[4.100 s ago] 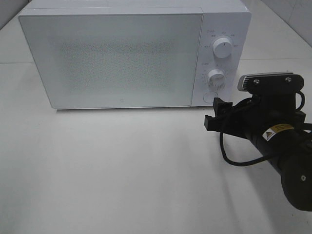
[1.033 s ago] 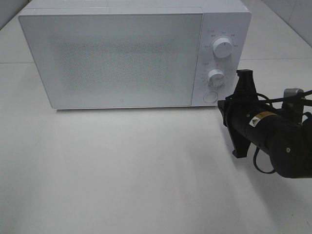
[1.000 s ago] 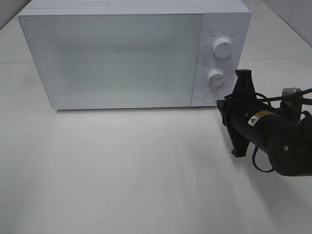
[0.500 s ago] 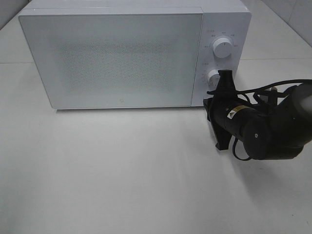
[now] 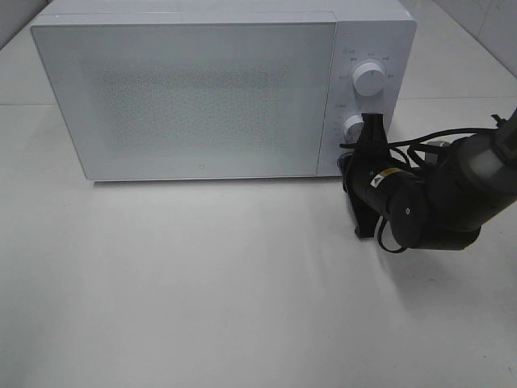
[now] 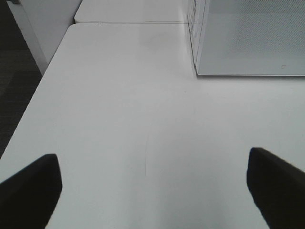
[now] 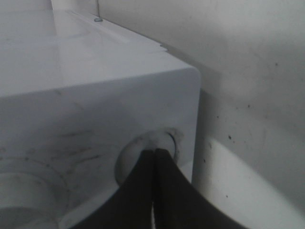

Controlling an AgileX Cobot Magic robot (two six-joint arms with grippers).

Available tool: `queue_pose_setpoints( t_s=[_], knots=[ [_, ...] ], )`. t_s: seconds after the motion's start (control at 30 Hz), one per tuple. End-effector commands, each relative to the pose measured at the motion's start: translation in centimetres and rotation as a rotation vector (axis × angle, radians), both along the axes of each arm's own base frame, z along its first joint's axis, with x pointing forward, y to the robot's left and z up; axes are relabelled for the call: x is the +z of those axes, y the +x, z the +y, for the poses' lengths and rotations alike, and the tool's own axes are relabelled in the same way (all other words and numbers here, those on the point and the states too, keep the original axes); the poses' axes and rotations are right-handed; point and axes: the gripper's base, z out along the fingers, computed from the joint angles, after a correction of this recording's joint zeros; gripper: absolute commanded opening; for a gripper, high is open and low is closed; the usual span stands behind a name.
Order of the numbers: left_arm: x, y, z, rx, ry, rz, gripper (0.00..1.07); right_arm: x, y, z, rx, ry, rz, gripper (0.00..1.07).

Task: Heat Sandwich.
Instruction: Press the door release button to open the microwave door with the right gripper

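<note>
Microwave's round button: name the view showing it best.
Right wrist view: the button is close up, the shut right gripper at it. In exterior high the gripper hides it; left wrist shows only the microwave's corner.

One microwave (image 5: 202,97) with two dials (image 5: 370,79) and one button (image 7: 129,161), one table (image 5: 202,291), two pincers: left pincer (image 6: 152,188), right pincer (image 7: 155,155).

White microwave (image 5: 194,97) upright, door shut, front panel speckled grey; sandwich not in view.

White microwave (image 5: 202,89), door shut, white table (image 5: 202,283)
</note>
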Motion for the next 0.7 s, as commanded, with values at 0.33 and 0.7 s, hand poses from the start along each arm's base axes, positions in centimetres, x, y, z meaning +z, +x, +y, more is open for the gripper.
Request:
queue_pose_setpoints(
  t_s=[0.33, 0.7],
  knots=[
    [0.0, -0.3, -0.1, -0.001, -0.003, -0.031, 1.01, 1.6, 1.9, -0.2, -0.043, 0.009, -0.174, 0.01],
    [0.0, -0.3, -0.1, -0.001, -0.003, -0.031, 1.01, 2.2, 4.8, 0.5, -0.092, 0.019, -0.361, 0.01]
  ],
)
